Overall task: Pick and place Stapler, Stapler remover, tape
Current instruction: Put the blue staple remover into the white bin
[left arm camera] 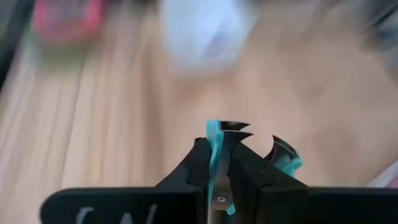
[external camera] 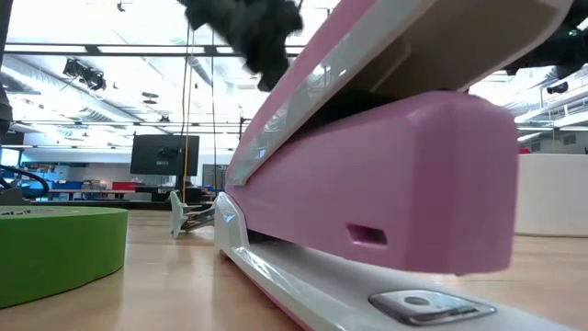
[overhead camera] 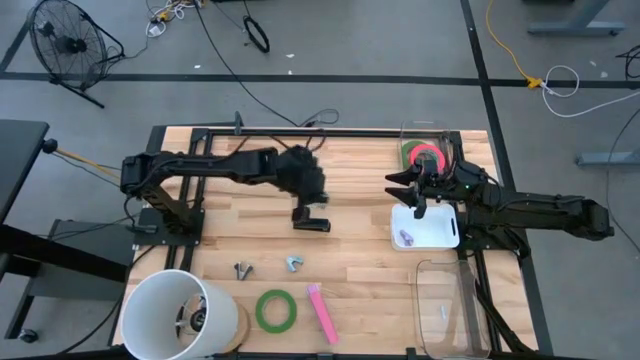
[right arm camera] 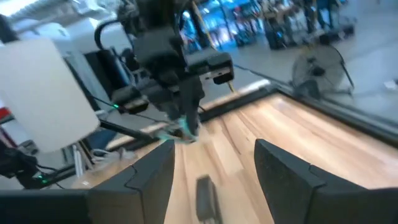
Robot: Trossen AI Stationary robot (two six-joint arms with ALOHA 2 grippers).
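**benchrat:** Wooden tabletop (overhead camera: 350, 260) is sitting on a grey floor with cables lying around and a fan (overhead camera: 68, 45) standing off in the corner. Left gripper (overhead camera: 311, 222) is hanging over the middle of the table, and in its wrist view it's pinching a stapler remover (left arm camera: 219, 152) between its fingers.

**tapefan:** And the right one?

**benchrat:** Right gripper (overhead camera: 419, 205) is hovering over the white tray (overhead camera: 445, 232), fingers spread apart and carrying nothing. A small purplish thing (overhead camera: 406, 238) is lying in that tray, too small to identify.

**tapefan:** Where's the rest lying?

**benchrat:** Pink stapler (overhead camera: 322, 312) is lying at the near edge, just beside a green tape roll (overhead camera: 275, 310). Red-pink tape roll (overhead camera: 429, 157) is resting on another green roll (overhead camera: 411, 152) in the clear bin at the far right. Two more removers (overhead camera: 243, 269) (overhead camera: 294, 263) are sitting near the middle.
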